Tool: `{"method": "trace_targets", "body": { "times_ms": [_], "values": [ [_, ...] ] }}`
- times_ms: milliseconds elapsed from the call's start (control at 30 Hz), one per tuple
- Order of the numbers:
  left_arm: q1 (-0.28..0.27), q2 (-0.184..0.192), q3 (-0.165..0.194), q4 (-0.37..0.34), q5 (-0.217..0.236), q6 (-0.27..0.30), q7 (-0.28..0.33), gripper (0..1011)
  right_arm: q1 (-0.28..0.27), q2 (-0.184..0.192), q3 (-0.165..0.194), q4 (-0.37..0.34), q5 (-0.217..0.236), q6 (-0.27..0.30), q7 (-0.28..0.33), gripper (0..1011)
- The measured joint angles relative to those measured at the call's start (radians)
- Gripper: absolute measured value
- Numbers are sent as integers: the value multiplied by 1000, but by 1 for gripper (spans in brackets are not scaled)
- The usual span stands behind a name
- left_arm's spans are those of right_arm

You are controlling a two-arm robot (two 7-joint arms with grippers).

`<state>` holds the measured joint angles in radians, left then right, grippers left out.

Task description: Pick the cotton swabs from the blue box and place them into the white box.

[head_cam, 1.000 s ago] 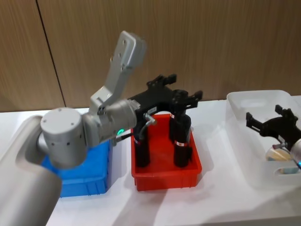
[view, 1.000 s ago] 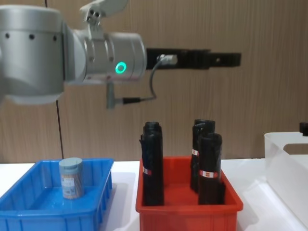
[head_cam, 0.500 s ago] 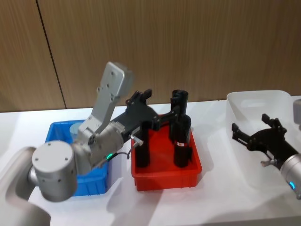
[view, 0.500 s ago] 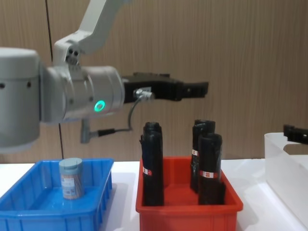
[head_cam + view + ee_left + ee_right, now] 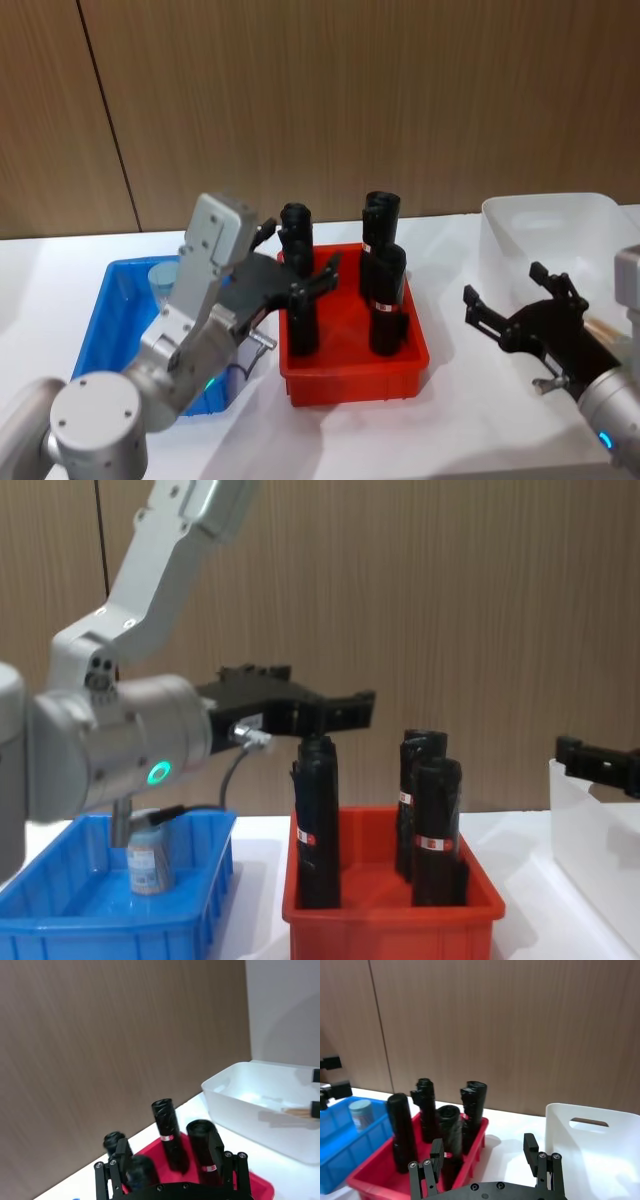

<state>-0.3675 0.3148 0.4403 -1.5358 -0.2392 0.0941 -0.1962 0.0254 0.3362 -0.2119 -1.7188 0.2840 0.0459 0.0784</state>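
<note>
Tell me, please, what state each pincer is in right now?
Left pincer: open, empty, by the red plastic bin.
Right pincer: open, empty, by the translucent white plastic tub.

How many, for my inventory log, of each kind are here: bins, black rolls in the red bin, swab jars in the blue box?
Bins: 3 (blue box, red bin, white box)
Black rolls: 4
Cotton swab jars in the blue box: 1
Total: 8

Right tool (image 5: 483, 1146) spread, black rolls (image 5: 473, 1110), white box (image 5: 615, 1155)
</note>
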Motion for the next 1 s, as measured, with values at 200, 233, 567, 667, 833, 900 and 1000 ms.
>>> {"method": "trace_targets", "body": {
  "times_ms": [200,233,567,667,833,900,1000],
  "values": [
    [63,32,7,-44,19,-40,90,1004,-33,2,-12,-39,3,-10,-10,1001],
    [71,36,8,-48,21,-44,99,1004,-36,2,-13,-44,4,-11,-11,1001],
    [127,65,14,-88,39,-78,179,1004,-40,1,-14,-48,4,-12,-12,1002],
    [130,67,15,-91,39,-80,184,1004,-40,1,-14,-48,4,-12,-12,1001],
    [131,67,15,-91,39,-81,185,1004,-40,1,-14,-48,4,-12,-12,1002],
    [130,67,15,-91,39,-81,185,1004,-40,1,-14,-48,4,-12,-12,1001],
    [130,67,14,-91,39,-81,185,1004,-40,1,-14,-48,4,-12,-12,1001]
  ]
}}
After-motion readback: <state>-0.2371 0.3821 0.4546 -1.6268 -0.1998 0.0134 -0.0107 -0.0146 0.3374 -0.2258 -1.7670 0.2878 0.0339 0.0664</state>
